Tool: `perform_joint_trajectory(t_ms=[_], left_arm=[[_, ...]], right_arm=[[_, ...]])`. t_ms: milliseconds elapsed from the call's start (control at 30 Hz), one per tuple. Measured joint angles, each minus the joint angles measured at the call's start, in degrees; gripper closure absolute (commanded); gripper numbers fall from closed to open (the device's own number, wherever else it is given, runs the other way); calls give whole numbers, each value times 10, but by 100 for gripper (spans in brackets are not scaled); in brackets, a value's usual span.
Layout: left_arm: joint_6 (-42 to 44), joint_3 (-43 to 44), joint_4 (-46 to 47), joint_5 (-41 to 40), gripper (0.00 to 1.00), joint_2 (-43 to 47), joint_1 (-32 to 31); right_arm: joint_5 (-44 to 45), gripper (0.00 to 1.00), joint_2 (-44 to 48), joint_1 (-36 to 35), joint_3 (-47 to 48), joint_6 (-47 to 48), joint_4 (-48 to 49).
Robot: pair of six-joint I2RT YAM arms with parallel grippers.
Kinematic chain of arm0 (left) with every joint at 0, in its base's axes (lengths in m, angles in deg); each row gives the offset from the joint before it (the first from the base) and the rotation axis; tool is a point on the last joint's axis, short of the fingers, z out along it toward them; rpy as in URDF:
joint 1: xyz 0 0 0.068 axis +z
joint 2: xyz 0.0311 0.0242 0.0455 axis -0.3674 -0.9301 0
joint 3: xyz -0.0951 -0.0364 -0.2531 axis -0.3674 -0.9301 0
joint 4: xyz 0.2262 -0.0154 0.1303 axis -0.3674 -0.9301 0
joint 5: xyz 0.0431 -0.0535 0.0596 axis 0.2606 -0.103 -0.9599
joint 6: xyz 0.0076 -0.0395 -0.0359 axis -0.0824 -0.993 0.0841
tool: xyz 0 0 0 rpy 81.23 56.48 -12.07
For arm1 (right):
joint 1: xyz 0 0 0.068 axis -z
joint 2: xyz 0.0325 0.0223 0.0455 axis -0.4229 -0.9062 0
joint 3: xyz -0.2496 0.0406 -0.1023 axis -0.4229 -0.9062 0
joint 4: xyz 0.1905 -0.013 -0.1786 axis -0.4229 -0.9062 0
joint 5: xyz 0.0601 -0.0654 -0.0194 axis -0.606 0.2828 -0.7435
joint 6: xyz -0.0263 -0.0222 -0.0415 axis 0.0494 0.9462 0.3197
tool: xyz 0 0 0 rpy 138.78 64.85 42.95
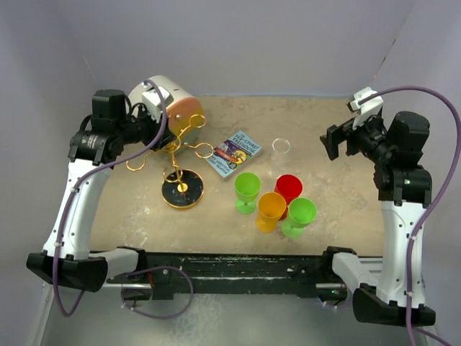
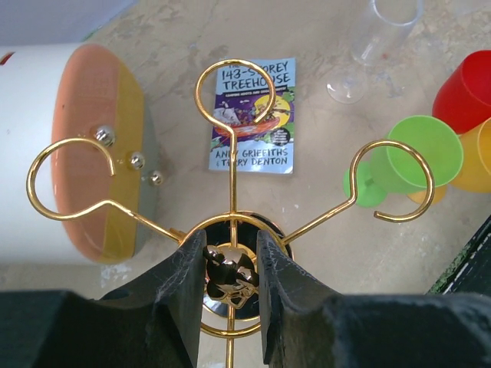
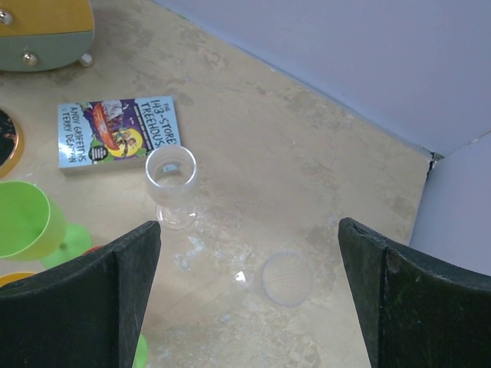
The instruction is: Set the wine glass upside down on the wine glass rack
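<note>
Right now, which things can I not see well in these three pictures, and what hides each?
Left wrist view: whether the left gripper touches the post of the wine glass rack; its own fingers hide the contact.
Left wrist view: the bowl of the wine glass, cut off by the top edge.
Right wrist view: a green cup, cut off by the left edge.
Right wrist view: a round mark on the table, too faint to identify.

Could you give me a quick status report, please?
Left gripper jaws on top knob of wine glass rack; right gripper open. Clear wine glass upright, untouched. Book between glass and rack; coloured goblets nearby.
</note>
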Motion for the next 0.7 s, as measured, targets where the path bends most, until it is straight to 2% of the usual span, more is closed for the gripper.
perform_joint_trajectory(t_ms=[500,600,700], left_arm=[[-46,-2,82,28,99,-40,-59],[-46,-15,103,27,82,-37,-59],[-46,-31,119,23,58,-24,-59]], right_arm=[[-18,2,-19,0,0,19,-9],[10,5,-18,0,-1,21,-9],[57,8,-19,0,-9,19,-5]])
